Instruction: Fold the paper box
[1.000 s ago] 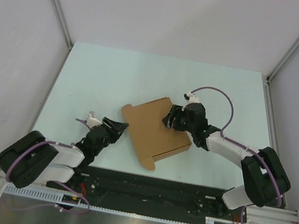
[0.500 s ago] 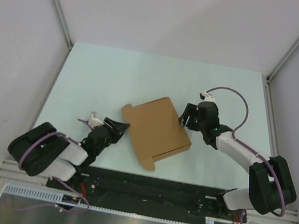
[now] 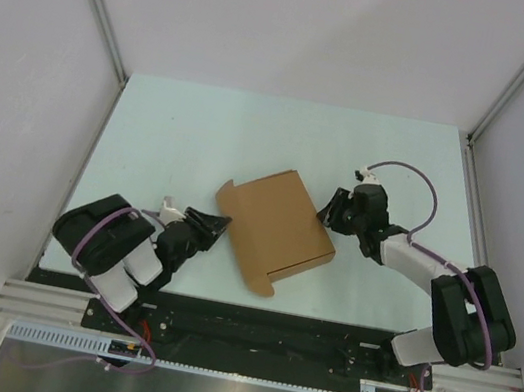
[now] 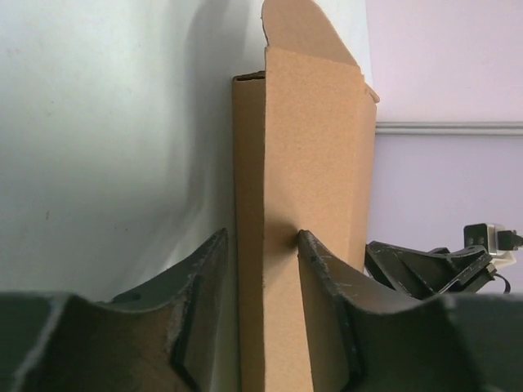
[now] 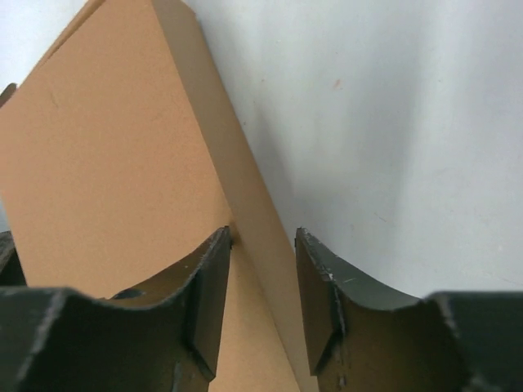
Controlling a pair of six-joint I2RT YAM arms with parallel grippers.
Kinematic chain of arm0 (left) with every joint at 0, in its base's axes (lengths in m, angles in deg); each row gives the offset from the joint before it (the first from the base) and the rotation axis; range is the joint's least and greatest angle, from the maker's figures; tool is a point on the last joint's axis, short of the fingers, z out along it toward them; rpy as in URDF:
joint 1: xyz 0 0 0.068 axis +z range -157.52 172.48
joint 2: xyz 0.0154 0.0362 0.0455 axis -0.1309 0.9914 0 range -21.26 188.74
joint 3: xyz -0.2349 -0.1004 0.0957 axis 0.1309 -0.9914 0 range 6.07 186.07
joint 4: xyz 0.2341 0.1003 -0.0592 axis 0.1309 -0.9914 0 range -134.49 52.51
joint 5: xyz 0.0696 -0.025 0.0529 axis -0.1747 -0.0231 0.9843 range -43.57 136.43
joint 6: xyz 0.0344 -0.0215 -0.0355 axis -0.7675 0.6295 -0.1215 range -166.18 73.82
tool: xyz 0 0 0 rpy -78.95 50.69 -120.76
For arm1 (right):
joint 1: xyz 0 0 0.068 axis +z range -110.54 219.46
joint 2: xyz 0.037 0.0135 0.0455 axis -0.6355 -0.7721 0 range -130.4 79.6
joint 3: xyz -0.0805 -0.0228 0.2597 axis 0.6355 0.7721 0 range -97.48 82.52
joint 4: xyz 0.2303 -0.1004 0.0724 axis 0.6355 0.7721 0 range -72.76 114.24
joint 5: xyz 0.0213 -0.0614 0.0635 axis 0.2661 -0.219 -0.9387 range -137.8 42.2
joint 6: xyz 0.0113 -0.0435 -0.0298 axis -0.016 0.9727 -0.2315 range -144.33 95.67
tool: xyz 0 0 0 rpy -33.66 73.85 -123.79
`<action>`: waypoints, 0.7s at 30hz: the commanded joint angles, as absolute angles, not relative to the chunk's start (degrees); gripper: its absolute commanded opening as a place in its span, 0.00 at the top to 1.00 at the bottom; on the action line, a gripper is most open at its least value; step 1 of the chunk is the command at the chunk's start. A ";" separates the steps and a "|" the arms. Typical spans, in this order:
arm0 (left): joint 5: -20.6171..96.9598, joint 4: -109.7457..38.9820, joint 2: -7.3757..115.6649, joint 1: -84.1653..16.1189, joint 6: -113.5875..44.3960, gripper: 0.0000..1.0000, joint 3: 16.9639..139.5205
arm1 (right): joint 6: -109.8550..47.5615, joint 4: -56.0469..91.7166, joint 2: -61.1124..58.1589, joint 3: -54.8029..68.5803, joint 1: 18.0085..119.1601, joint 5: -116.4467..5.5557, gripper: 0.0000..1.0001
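Box [image 3: 274, 229] lies mostly folded, end flaps unclosed; left gripper [image 4: 260, 245] and right gripper [image 5: 263, 245] each straddle an edge, contact unclear.

Paper box [image 3: 276, 232] — matt brown cardboard, smooth-faced.

right gripper [image 3: 326, 210] pulled back off paper box [image 3: 276, 231] top to its edge, jaws narrowed

1 paper box [image 3: 276, 231], brown cardboard. 2 robot arms, w/ 2 grippers: left gripper [image 3: 214, 223], right gripper [image 3: 328, 211]. 1 table [image 3: 202, 135]. Nothing else to count.
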State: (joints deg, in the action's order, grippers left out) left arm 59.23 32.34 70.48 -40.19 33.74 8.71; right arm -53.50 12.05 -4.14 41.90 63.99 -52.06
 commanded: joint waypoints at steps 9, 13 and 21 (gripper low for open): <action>55.75 61.39 86.05 -40.48 35.92 0.64 4.14 | -54.57 8.89 -6.44 46.66 63.28 -55.19 0.62; 55.22 61.30 84.57 -40.92 34.33 0.64 5.28 | -55.00 7.40 -6.88 48.15 63.28 -55.36 0.63; 56.80 61.30 82.98 -40.92 34.25 0.64 5.11 | -55.18 6.87 -8.28 49.65 64.15 -55.01 0.65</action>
